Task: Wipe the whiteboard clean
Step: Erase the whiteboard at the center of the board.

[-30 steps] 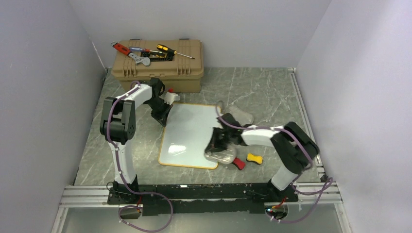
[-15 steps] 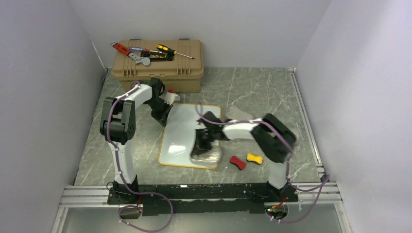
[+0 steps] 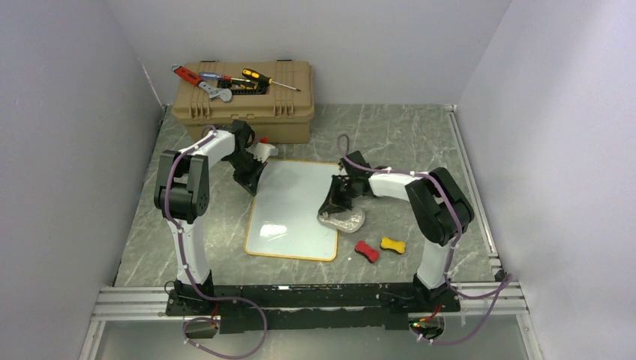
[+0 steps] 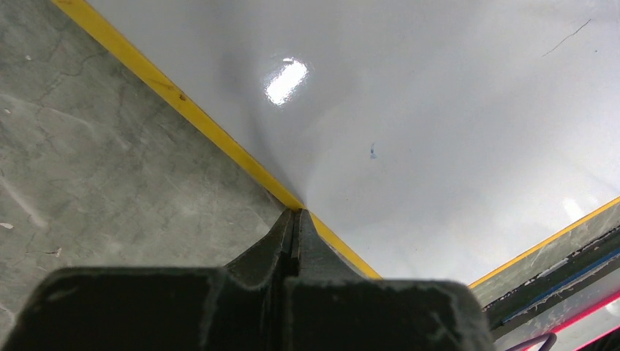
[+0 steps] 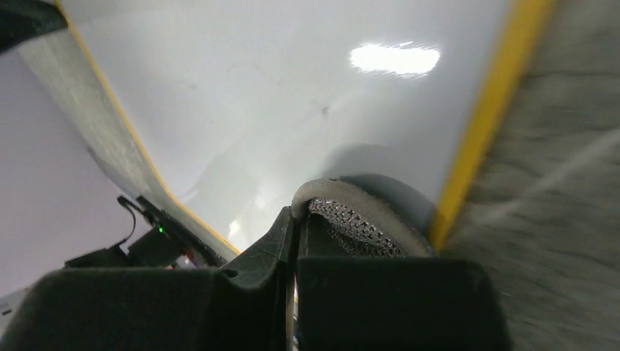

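The glossy white, orange-framed whiteboard (image 3: 289,214), lying mid-frame and steadied at its upper-left rim by the pressed-together left pincer (image 4: 296,219), is best wiped leftward in overlapping strokes, the grey mesh cloth (image 5: 358,219) pinched in the right pincer (image 5: 296,223) being kept flat.

Lamp glare is being mirrored by the smooth, glossy white face of the whiteboard (image 4: 439,110), which is being edged by a satin, wood-like yellow-orange frame (image 4: 197,121). At the left of the left wrist view, a matt, grey, marble-veined finish is being shown by the table (image 4: 88,161). A coarse grey knitted cloth (image 5: 358,216) is being pinched by the matt black, faintly grainy plastic of the right gripper (image 5: 296,219). In the upper left of the top view, ribbed tan plastic is being displayed by the toolbox (image 3: 292,105).
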### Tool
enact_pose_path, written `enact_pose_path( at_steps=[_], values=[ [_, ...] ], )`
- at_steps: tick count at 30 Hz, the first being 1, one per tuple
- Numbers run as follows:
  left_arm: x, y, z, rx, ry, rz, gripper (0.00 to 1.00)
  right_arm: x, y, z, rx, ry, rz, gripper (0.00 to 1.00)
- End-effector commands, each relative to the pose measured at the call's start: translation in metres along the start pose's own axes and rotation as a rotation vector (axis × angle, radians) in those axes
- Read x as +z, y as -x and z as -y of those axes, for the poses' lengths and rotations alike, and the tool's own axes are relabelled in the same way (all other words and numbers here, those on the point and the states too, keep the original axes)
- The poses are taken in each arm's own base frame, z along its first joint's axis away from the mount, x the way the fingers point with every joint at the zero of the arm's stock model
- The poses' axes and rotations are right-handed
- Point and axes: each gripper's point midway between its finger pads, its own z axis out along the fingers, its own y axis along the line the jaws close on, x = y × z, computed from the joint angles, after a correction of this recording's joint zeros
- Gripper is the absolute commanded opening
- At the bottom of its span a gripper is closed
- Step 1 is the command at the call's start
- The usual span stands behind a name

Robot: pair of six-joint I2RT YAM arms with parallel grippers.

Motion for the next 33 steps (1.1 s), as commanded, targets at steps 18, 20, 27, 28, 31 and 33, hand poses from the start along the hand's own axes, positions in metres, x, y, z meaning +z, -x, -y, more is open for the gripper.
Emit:
enact_pose_path(
  at_steps=[18,20,27,28,31,33],
  values=[
    [0.036,-0.017,-0.009,0.065,0.028,-0.054,0.00,0.024,0.032,0.052,-0.023,-0.283,0.104,0.00],
    [0.036,-0.018,-0.008,0.067,0.027,-0.051,0.00,0.002,0.034,0.084,0.001,-0.347,0.145,0.00],
    [0.036,-0.016,-0.007,0.069,0.023,-0.049,0.00,0.028,0.038,0.050,-0.019,-0.275,0.135,0.00],
    [0.035,-0.016,-0.007,0.069,0.025,-0.046,0.00,0.042,0.037,0.031,-0.043,-0.243,0.121,0.00],
    [0.033,-0.014,-0.006,0.069,0.025,-0.038,0.00,0.087,0.033,-0.025,-0.132,-0.152,0.081,0.00],
    [0.031,-0.013,-0.004,0.067,0.021,-0.034,0.00,0.108,0.032,-0.053,-0.173,-0.112,0.057,0.00]
  ],
)
